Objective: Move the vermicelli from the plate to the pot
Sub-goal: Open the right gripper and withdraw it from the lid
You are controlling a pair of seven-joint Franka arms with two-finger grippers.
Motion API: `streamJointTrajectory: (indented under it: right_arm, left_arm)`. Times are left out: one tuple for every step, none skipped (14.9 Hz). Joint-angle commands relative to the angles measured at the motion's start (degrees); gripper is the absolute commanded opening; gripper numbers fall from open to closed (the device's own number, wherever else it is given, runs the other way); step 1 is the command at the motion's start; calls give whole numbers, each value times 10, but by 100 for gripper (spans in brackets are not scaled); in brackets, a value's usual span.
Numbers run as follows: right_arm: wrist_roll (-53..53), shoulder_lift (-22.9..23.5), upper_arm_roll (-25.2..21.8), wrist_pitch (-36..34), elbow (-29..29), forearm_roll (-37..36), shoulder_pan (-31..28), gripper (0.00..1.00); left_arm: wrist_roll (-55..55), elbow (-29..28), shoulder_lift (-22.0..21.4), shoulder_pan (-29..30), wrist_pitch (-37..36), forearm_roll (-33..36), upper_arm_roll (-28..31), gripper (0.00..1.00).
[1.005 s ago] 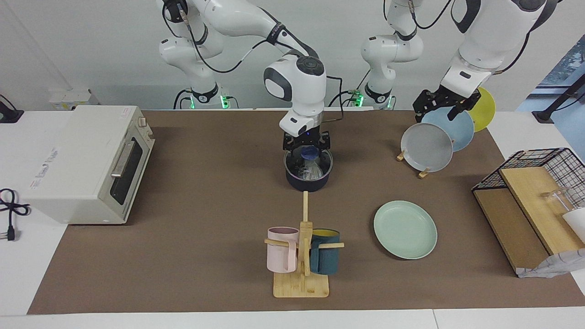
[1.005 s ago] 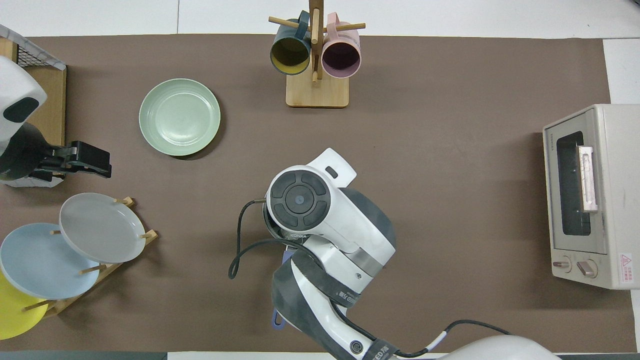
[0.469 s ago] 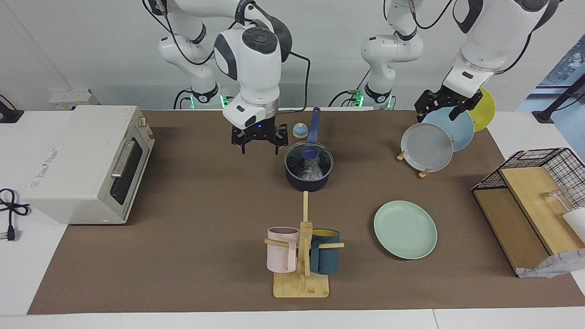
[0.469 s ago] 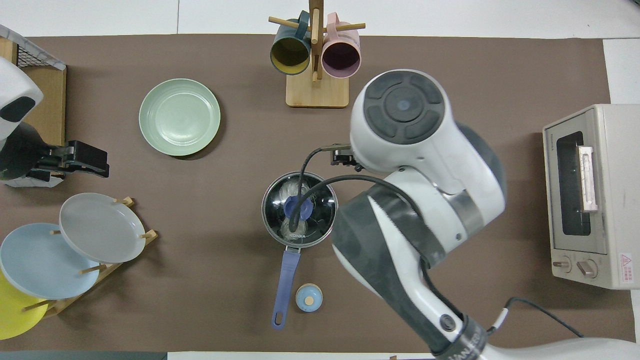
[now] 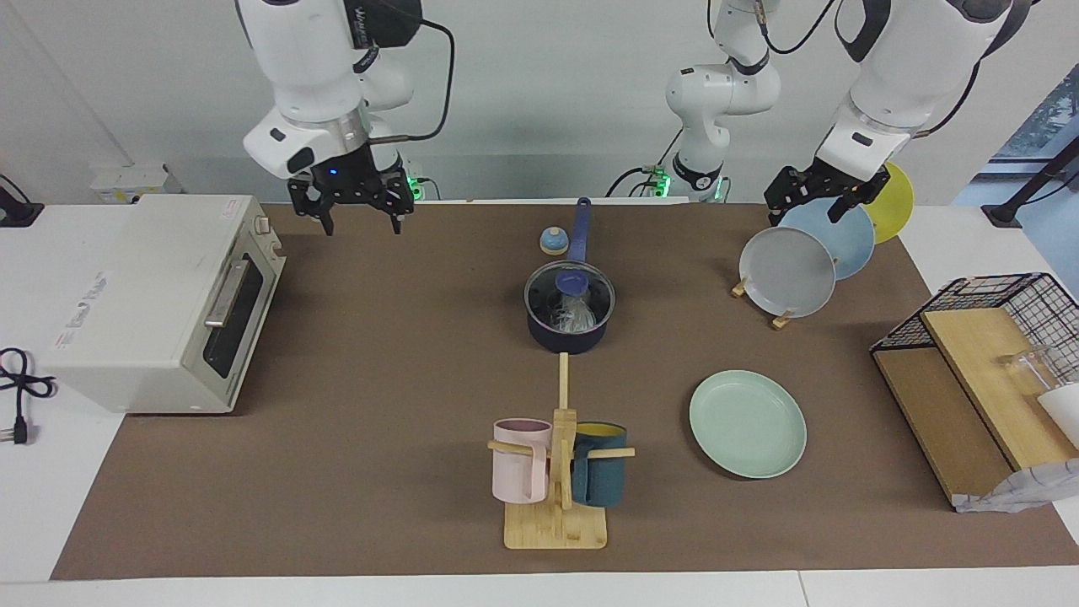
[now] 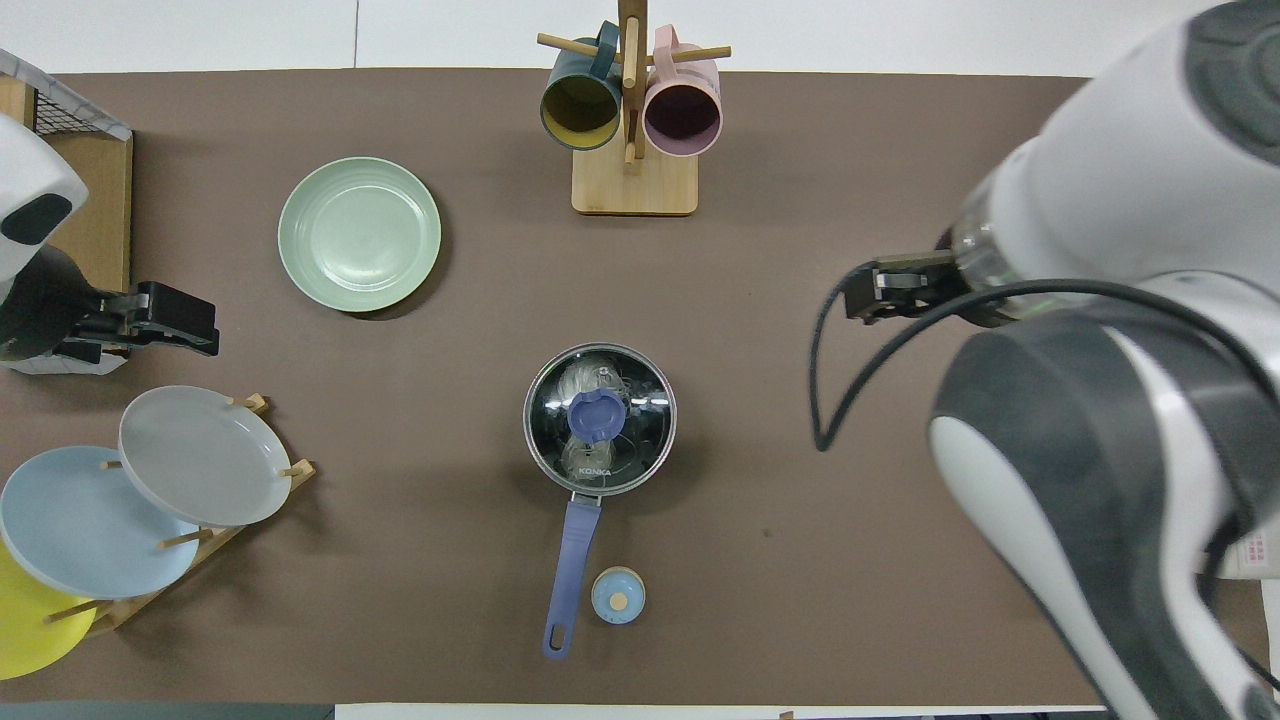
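Observation:
The pot (image 5: 567, 329) stands mid-table with a glass lid with a blue knob (image 5: 571, 278) on it. The vermicelli (image 5: 577, 317) shows through the lid, inside the pot, also in the overhead view (image 6: 583, 378). The pot's blue handle (image 6: 568, 575) points toward the robots. The mint-green plate (image 5: 748, 424) is bare and lies farther from the robots, toward the left arm's end. My right gripper (image 5: 360, 221) is open and empty, raised beside the toaster oven. My left gripper (image 5: 801, 215) is open and waits over the plate rack.
A toaster oven (image 5: 160, 295) stands at the right arm's end. A mug rack (image 5: 556, 472) stands farther out than the pot. A plate rack (image 5: 788, 270) holds grey, light-blue and yellow plates. A small light-blue knob (image 5: 552, 241) lies beside the pot's handle. A wire basket (image 5: 995, 362) sits at the left arm's end.
My right gripper has let go of the lid's knob, risen and swung away from the pot toward the toaster oven. The lid stays on the pot. The left arm has not moved.

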Motion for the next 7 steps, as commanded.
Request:
streamJointTrajectory:
  right_arm:
    - [-24, -32, -5, 8, -57, 10, -21, 100]
    - [-23, -38, -5, 8, -67, 10, -26, 100]
    - [-23, -42, -5, 4, -76, 11, -33, 100]
    - [-29, -43, -5, 5, -77, 11, -49, 100]
    - [-31, -42, -5, 6, -76, 11, -51, 100]
    - [-31, -42, -5, 11, -78, 10, -53, 100]
    - [-33, -40, -6, 16, -77, 10, -58, 100]
  left_arm:
    - [2, -5, -4, 6, 0, 7, -4, 100]
    - [2, -5, -4, 6, 0, 7, -4, 100]
    - [2, -5, -4, 6, 1, 7, -4, 100]
    - [2, -5, -4, 6, 1, 7, -4, 100]
    - [2, -5, -4, 6, 1, 7, -3, 100]
    - [2, -5, -4, 6, 1, 7, -3, 100]
    - [1, -5, -4, 6, 0, 7, -3, 100]
